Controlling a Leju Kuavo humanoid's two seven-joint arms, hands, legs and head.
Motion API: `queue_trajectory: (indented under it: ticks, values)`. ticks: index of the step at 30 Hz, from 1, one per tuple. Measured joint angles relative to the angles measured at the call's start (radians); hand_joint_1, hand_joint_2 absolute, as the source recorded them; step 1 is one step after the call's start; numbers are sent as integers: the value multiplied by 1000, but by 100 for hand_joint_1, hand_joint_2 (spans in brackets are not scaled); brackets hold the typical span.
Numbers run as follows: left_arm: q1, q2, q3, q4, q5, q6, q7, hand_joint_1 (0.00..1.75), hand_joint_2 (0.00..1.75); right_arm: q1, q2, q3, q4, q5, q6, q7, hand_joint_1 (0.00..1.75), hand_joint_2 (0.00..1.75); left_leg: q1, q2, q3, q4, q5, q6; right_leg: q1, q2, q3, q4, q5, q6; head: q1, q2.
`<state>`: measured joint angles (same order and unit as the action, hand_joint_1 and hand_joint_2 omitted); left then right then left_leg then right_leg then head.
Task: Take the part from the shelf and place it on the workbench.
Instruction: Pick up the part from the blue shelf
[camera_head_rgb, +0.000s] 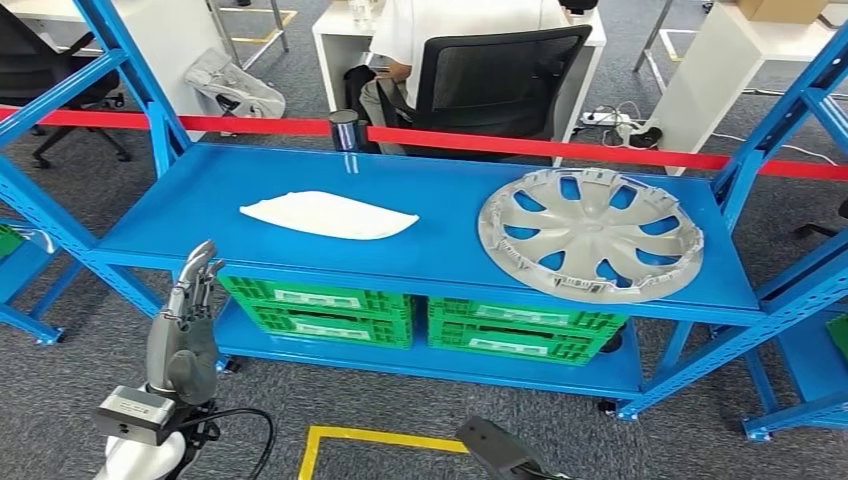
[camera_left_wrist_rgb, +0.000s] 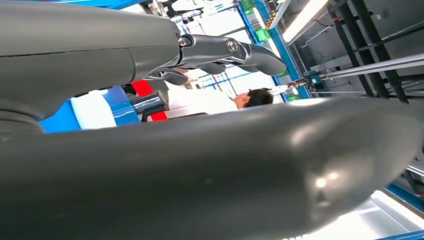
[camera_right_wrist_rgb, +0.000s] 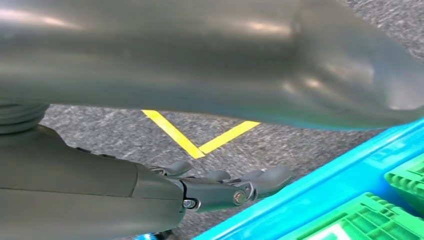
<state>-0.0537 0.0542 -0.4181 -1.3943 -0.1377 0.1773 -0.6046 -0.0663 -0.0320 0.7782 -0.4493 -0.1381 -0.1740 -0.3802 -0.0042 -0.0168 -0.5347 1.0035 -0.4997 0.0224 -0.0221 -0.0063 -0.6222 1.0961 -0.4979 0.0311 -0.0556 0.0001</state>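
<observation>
Head view shows the blue shelf (camera_head_rgb: 200, 200) across mid-frame, the silver wheel cover (camera_head_rgb: 590, 232) flat at right, a white part (camera_head_rgb: 330, 214) at centre-left. Left hand (camera_head_rgb: 185, 320), lower left, is raised, fingers straight, empty, probably reaching. Right hand (camera_right_wrist_rgb: 220, 187) hangs low, fingers loose, empty.

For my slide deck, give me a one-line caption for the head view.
Left hand raised, empty, before blue shelf holding silver hubcap and white part.

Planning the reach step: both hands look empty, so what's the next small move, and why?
Probably raise the left hand up and forward over the shelf edge toward the white part. It hovers open below the shelf's top deck, touching nothing, and that part lies nearer it than the silver hubcap. The right hand hangs low by the floor.
</observation>
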Motion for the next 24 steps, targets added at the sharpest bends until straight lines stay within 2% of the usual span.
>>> queue_trajectory:
  ticks: [1, 2, 3, 5, 6, 7, 8, 10, 11, 12, 13, 15, 17, 20, 21, 22, 24]
  values:
    - [0, 0, 0, 0, -1, 1, 0, 0, 0, -1, 0, 0, 0, 0, 1, 0, 0, 0, 0, -1, 2, 1, -4, -7, 2, 1, 20, -46, 8, -6, 0, 0]
    - [0, 0, 0, 0, -2, 1, 0, 0, 0, -1, 0, 0, 0, 0, 1, 0, 0, 0, 0, -1, 3, 1, -8, -14, 5, 2, 29, -68, 9, -13, 0, 0]
    - [0, 0, 0, 0, -3, 2, 0, 0, 0, 0, 1, 0, 0, 0, 2, 0, 0, 0, -1, -2, 4, 4, -8, -22, 7, 2, 29, -69, 2, -21, -1, 0]
    - [0, 0, -1, -1, -3, 2, 0, 0, 0, 2, 1, 0, 1, 0, 2, 0, 0, 0, 1, -1, 7, 16, -11, -36, 6, 2, 40, -71, 8, -37, -1, 0]
    - [-1, 1, -1, -2, -3, 2, 0, 0, 0, 1, 1, 0, 1, 0, 2, 0, 0, 0, 2, 1, 1, 37, -16, -43, 6, 2, 49, -72, 5, -45, -2, 0]
    - [-2, 1, -1, -2, -3, 2, 0, 0, 0, 0, 1, 0, 1, 0, 2, 0, 0, 0, 3, 3, -17, 73, -30, -49, 5, 2, 58, -73, 1, -52, -2, 0]
    - [-2, 1, -1, -2, -3, 2, 0, 0, 0, -1, 1, 0, 1, 0, 2, 0, 0, 0, 4, 6, -48, 128, -51, -54, 5, 2, 65, -75, -4, -57, -2, 0]
    - [0, 1, -1, -2, -3, 2, 0, 0, 0, -1, 2, 0, 1, 0, 2, 0, 0, 0, 6, 8, -133, 254, -99, -61, 6, 1, 76, -75, -17, -62, -3, 0]
    - [1, 2, -1, -1, -3, 2, 0, 0, 0, 0, 2, 0, 1, 0, 2, 0, 0, 0, 6, 8, -165, 290, -107, -61, 7, 1, 84, -75, -24, -62, -3, 0]
    - [2, 2, -1, -1, -3, 2, 0, 0, 0, 1, 2, 0, 1, 0, 2, 0, 0, 0, 6, 9, -180, 292, -95, -59, 7, 2, 93, -75, -31, -61, -3, 0]
    - [2, 3, -1, 0, -3, 2, 0, 0, 0, 2, 2, 0, 1, 0, 2, 0, 0, 0, 6, 9, -175, 255, -62, -56, 8, 2, 106, -75, -40, -60, -3, 0]
    - [2, 4, -1, 0, -3, 2, 0, 0, 0, 1, 2, 0, 1, 0, 2, 0, 0, 0, 4, 12, -135, 120, 30, -45, 9, 2, 132, -75, -58, -55, -3, 0]
    - [2, 5, -1, -1, -4, 2, 0, 0, 0, 0, 3, 0, 1, -1, 2, 0, 0, 0, -3, 16, -108, 31, 74, -34, 10, 2, 145, -81, -72, -45, -3, 0]
    - [2, 6, -1, -1, -7, 2, 1, 0, 0, 0, 3, 0, 2, -4, 8, 0, 0, 0, -3, 13, -90, 6, 74, -15, 12, 1, 156, -81, -70, -26, -2, 0]
    - [1, 6, -1, -1, -8, 2, 1, 0, 0, 0, 3, 0, 2, -6, 10, -1, 0, 0, -1, 12, -79, 0, 73, -10, 12, 1, 155, -62, -69, -22, -2, 0]
    - [0, 5, -1, -1, -10, 1, 0, 0, 0, -2, 3, 0, 3, -7, 12, -1, 0, 0, 1, 11, -69, -4, 71, -5, 12, 2, 140, -29, -77, -19, -1, 0]
    - [-1, 5, -1, 0, -11, -4, -2, 0, 0, -6, 3, 0, 5, -9, 17, -1, 0, 0, 3, 10, -57, -7, 64, 4, 11, 3, 70, 84, -119, -12, 1, 0]
